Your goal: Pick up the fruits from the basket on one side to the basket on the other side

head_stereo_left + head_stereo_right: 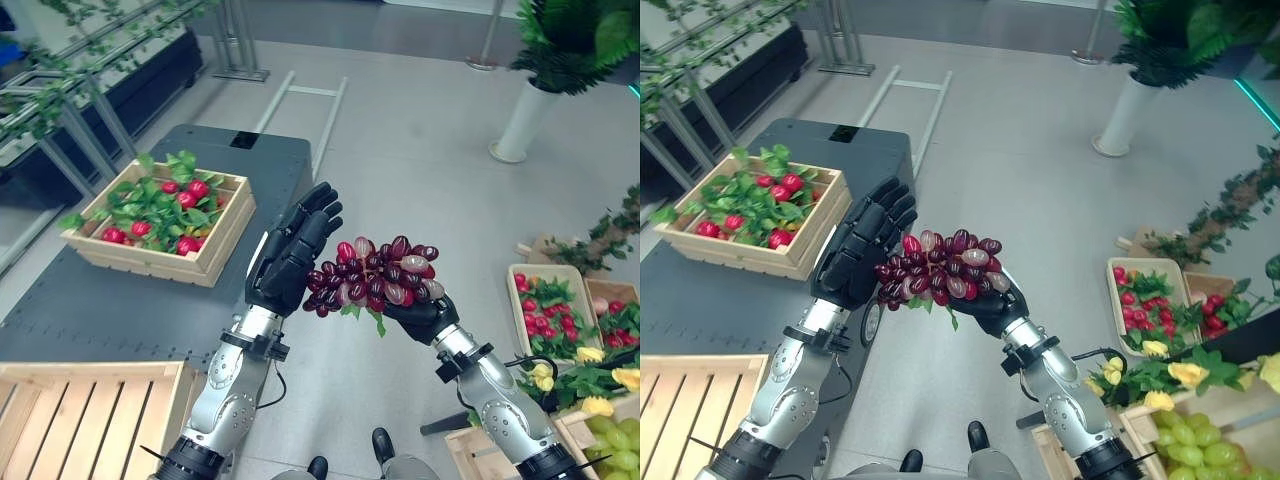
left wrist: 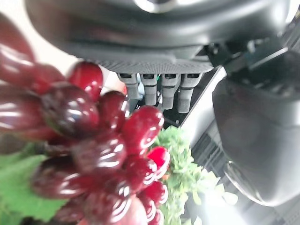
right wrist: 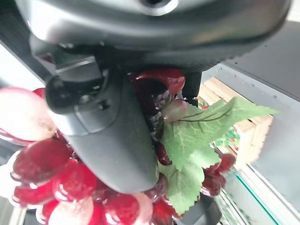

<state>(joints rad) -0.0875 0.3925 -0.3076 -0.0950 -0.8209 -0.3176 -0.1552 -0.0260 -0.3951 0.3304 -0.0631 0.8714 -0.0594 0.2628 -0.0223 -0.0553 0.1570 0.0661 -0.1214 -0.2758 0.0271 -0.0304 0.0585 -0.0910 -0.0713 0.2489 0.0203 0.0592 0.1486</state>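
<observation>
Red grapes [image 1: 375, 272] gripped in right hand [image 1: 420, 315]; left hand [image 1: 290, 255] open, fingers straight, beside them.

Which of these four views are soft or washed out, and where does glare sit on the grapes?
Left wrist view: the near red grapes are blurred, with bright highlights on their skins; the lower right background is washed out. Right wrist view: the right hand is soft up close, while the green leaf is crisp. Both eye views: evenly lit, with small highlights on the grapes.
</observation>
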